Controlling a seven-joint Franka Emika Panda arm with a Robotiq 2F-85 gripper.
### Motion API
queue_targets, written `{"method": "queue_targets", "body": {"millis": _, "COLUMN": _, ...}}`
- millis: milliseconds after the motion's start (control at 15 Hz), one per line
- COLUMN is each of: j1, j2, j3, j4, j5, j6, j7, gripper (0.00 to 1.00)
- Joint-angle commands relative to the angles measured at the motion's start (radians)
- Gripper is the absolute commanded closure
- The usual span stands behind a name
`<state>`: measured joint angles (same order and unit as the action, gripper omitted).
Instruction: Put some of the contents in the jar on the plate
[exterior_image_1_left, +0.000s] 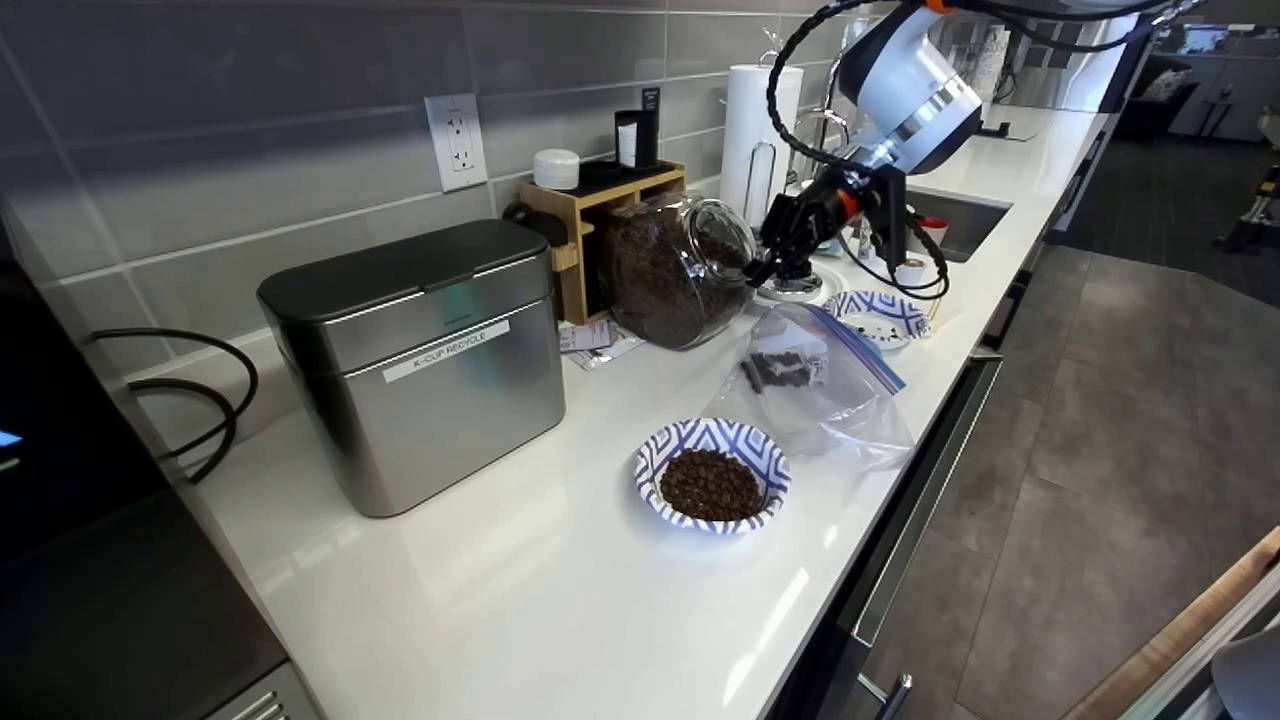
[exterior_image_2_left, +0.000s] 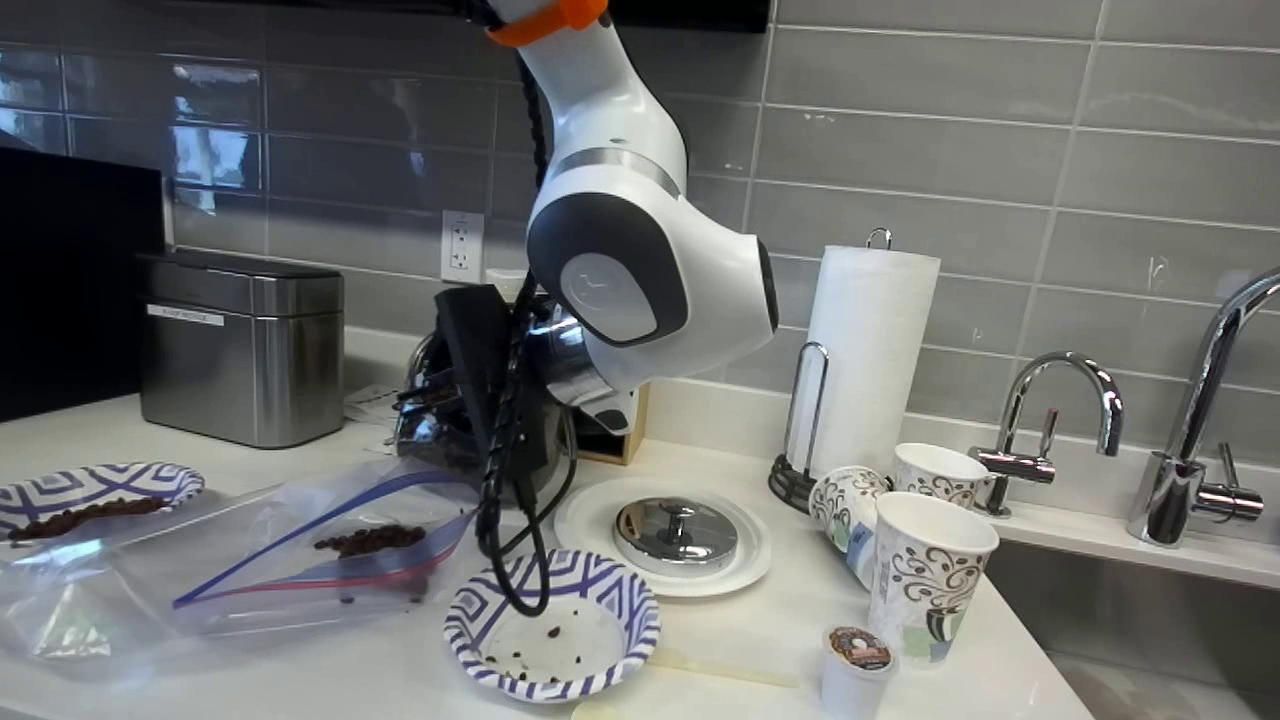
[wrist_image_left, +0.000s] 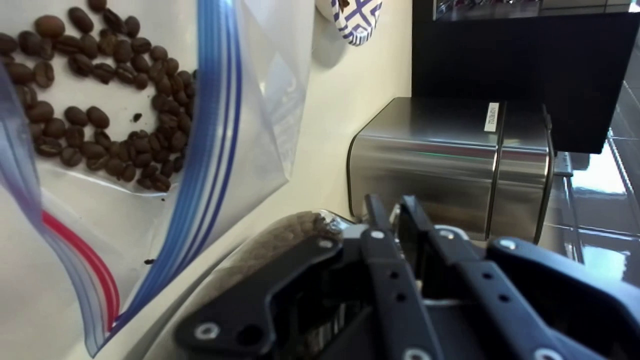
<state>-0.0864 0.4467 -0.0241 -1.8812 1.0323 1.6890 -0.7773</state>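
The jar (exterior_image_1_left: 690, 305), a rounded clear glass one, leans over on the counter with its round mouth facing the arm. Dark brown beans, the contents (exterior_image_1_left: 640, 265), show through its wall. My gripper (exterior_image_1_left: 756, 272) is at the lower right edge of that mouth. From the wrist, the gripper (wrist_image_left: 391, 205) has its fingers close together with a narrow gap, and a bright glassy streak shows in it. Whether they pinch the rim I cannot tell. Part of the jar (wrist_image_left: 290, 225) appears behind the left finger. A white plate (exterior_image_2_left: 752, 575) bears a chrome lid (exterior_image_2_left: 640, 540).
A patterned paper bowl (exterior_image_1_left: 772, 460) of beans and a clear zip bag (exterior_image_1_left: 850, 425) with beans lie in front of the jar. Another patterned bowl (exterior_image_2_left: 640, 630) holds a few beans. A steel bin (exterior_image_1_left: 470, 400), paper-towel roll (exterior_image_2_left: 865, 350) and paper cups (exterior_image_2_left: 925, 580) stand around.
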Motion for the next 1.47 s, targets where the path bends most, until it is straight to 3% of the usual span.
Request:
{"method": "queue_targets", "body": {"millis": 0, "j1": -0.014, "j2": 0.025, "j3": 0.008, "j4": 0.027, "j5": 0.004, "j6": -0.036, "j7": 0.025, "gripper": 1.00}}
{"method": "queue_targets", "body": {"millis": 867, "j1": -0.023, "j2": -0.010, "j3": -0.013, "j4": 0.044, "j5": -0.044, "j6": -0.104, "j7": 0.126, "gripper": 0.99}}
{"method": "queue_targets", "body": {"millis": 933, "j1": -0.025, "j2": -0.001, "j3": -0.005, "j4": 0.029, "j5": -0.015, "j6": -0.079, "j7": 0.078, "gripper": 0.96}}
{"method": "queue_targets", "body": {"millis": 1400, "j1": -0.035, "j2": 0.013, "j3": -0.005, "j4": 0.061, "j5": -0.028, "j6": -0.109, "j7": 0.113, "gripper": 0.99}}
